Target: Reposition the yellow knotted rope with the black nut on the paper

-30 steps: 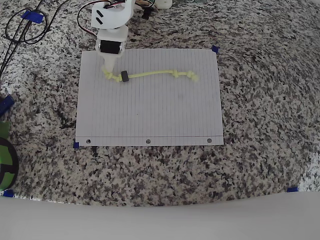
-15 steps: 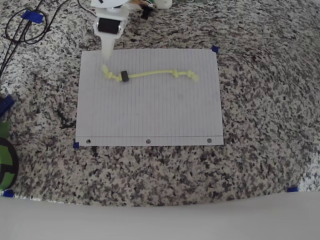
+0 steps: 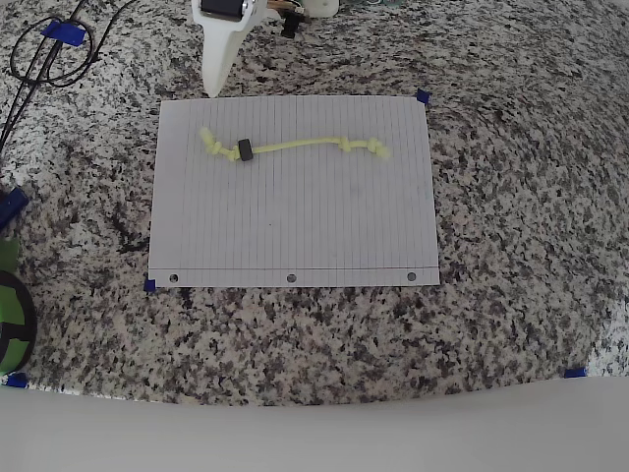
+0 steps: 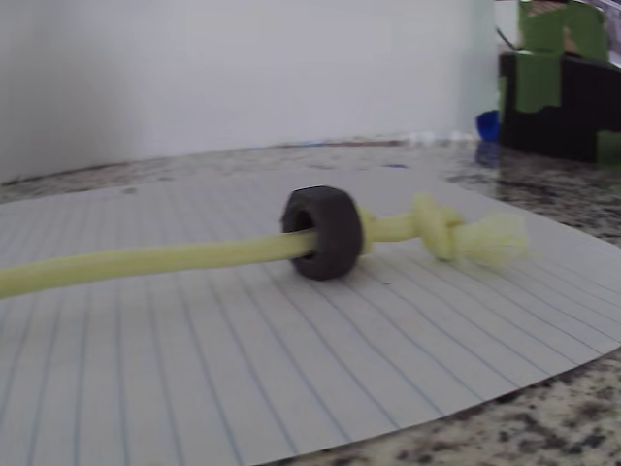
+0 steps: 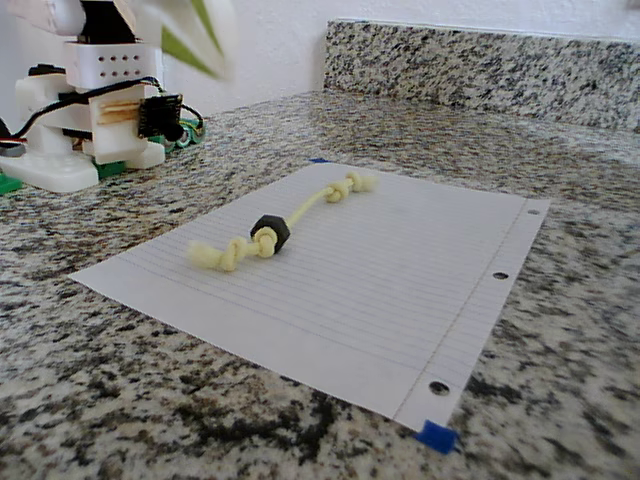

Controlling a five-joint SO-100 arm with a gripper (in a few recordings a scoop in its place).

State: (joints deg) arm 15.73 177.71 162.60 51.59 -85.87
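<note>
Nearby, blue tape marks paper corners; tool prob. clear.

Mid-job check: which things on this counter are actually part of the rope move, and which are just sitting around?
Part of the job:
yellow knotted rope
black nut, threaded on the rope near its left knot in the overhead view
paper
gripper, off the paper's top edge

Just lying about:
black cables
blue tape corner marks
granite counter
</note>
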